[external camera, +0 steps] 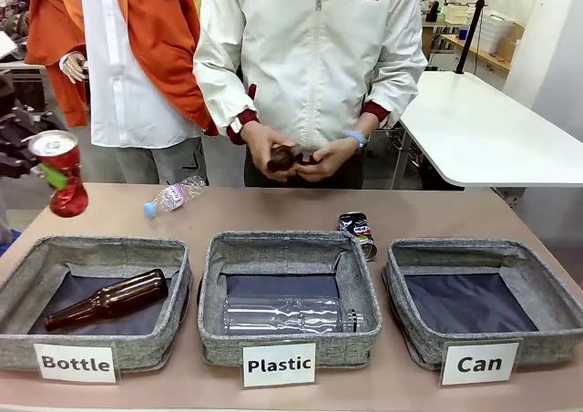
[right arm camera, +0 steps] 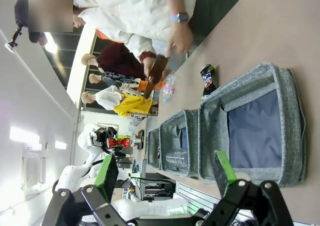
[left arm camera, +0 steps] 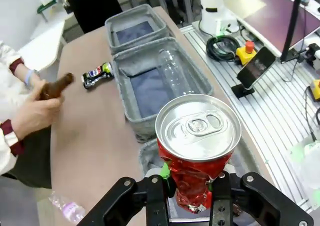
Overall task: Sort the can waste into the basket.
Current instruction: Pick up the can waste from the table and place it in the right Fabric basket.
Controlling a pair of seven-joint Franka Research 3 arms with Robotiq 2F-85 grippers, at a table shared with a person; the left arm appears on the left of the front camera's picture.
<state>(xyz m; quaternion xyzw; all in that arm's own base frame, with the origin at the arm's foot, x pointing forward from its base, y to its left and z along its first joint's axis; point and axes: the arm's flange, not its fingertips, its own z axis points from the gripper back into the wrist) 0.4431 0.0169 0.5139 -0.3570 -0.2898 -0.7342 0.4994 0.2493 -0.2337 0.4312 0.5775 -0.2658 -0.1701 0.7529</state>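
My left gripper (left arm camera: 190,188) is shut on the red can (left arm camera: 197,141), crushed with a silver top, and holds it in the air. In the front view the red can (external camera: 59,173) hangs above the table's left end. The black can (external camera: 357,232) with white print lies on the table behind the middle basket, and it is also visible from the left wrist (left arm camera: 97,74). The grey basket labelled "Can" (external camera: 474,248) stands at the front right with only its dark lining showing. My right gripper (right arm camera: 167,178) is open off to the right of that Can basket (right arm camera: 280,76).
The "Bottle" basket (external camera: 91,245) holds a brown bottle (external camera: 109,298). The "Plastic" basket (external camera: 282,241) holds a clear bottle (external camera: 287,314). A small plastic bottle (external camera: 175,195) lies at the back left. The person's hands hold a brown bottle (external camera: 282,159) over the far edge.
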